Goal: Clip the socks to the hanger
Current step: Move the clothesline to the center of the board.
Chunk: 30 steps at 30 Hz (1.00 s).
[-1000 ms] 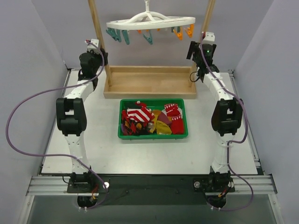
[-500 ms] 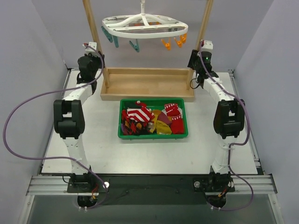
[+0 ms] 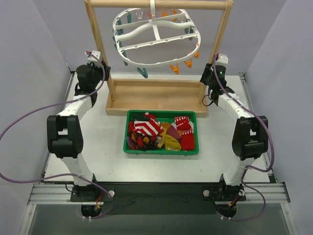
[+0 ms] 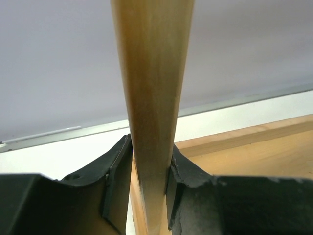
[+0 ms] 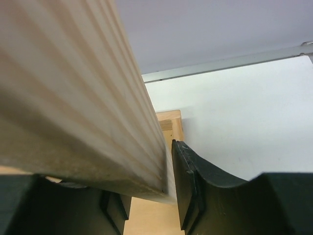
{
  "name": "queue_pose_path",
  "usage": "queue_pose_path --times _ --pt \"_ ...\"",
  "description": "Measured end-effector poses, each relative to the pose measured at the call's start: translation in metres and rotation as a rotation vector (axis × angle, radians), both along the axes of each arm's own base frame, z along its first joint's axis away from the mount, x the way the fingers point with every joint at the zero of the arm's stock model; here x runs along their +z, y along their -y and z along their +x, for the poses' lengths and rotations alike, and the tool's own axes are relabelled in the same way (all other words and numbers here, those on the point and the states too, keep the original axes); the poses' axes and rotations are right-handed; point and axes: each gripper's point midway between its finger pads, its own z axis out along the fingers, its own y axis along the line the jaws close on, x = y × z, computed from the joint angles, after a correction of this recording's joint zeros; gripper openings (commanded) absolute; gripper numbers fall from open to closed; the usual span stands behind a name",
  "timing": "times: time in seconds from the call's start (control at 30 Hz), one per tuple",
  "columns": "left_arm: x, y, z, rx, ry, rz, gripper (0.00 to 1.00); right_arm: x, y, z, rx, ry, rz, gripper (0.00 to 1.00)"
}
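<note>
Top external view, entries by size.

Tabletop (image 3: pixel 98 156): white and flat, with both arm bases at its near edge.

Wooden rack (image 3: pixel 156 3): stands at the far side of the tabletop. It has a shallow base tray (image 3: pixel 156 95), a left upright (image 3: pixel 100 54) and a right upright (image 3: pixel 221 39), joined by a top bar.

Hanger (image 3: pixel 156 39): a white oval frame with spokes. It hangs by its hook from the middle of the top bar, between the uprights, and is tilted so its open face turns toward the camera.

Green bin (image 3: pixel 161 151): rectangular, on the tabletop just in front of the base tray, midway between the arms.

Socks (image 3: pixel 161 134): all heaped inside the green bin, apart from the hanger.
- Red-white striped sock (image 3: pixel 146 127): on top, left of centre.
- Red patterned sock (image 3: pixel 185 132): at the right end.
- Yellow sock (image 3: pixel 171 143): near the front, in the middle.

Left gripper (image 3: pixel 104 71): at the left upright, above the base tray. In the left wrist view its black fingers (image 4: pixel 117 166) press against both sides of the post, clamped on it.

Right gripper (image 3: pixel 209 76): at the right upright, at about the same height. In the right wrist view one of the fingers (image 5: pixel 188 181) lies flush against the post. The other is largely hidden beneath the wood on the far side. The grip is closed on the post.

Clips: dangle from the hanger rim. A teal clip (image 3: pixel 142 73) and three orange clips (image 3: pixel 173 68) hang along the lower edge. Others at the top edge are too small to sort.
</note>
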Motion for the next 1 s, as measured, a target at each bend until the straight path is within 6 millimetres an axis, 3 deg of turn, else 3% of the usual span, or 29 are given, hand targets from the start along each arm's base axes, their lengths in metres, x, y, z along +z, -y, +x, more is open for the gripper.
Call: queue_pose_path --times 0.23,0.33,0.37,0.43,0.47,0.53,0.57,0.7,0.83,1.0 --pt "-0.002 0.004 -0.036 -0.033 -0.046 0.011 0.07 -0.001 0.006 -0.029 -0.019 -0.011 0.008 0.34" --pt "-0.002 0.006 -0.051 -0.047 -0.063 0.015 0.14 -0.001 0.008 -0.042 -0.026 -0.016 0.012 0.34" --pt "-0.002 0.007 -0.054 -0.051 -0.068 0.017 0.29 -0.001 0.009 -0.044 -0.028 -0.017 0.014 0.36" --pt "-0.002 0.007 -0.06 -0.055 -0.077 0.02 0.42 0.0 0.01 -0.05 -0.033 -0.017 0.019 0.39" --pt "-0.002 0.007 -0.062 -0.056 -0.083 0.021 0.68 0.0 0.01 -0.051 -0.036 -0.02 0.022 0.44" --pt "-0.002 0.009 -0.065 -0.07 -0.095 0.017 0.96 0.003 0.012 -0.054 -0.048 -0.017 0.029 0.53" --pt "-0.002 0.011 -0.07 -0.088 -0.111 0.009 0.97 0.004 0.014 -0.054 -0.057 -0.014 0.029 0.64" --pt "0.005 0.017 -0.082 -0.123 -0.14 -0.007 0.97 0.019 0.027 -0.06 -0.11 0.011 0.038 0.73" --pt "0.023 0.018 -0.089 -0.133 -0.145 0.002 0.97 0.039 0.03 -0.075 -0.125 0.047 0.049 0.75" --pt "0.05 0.019 -0.117 -0.155 -0.143 0.035 0.97 0.079 0.022 -0.116 -0.098 0.151 0.064 0.73"
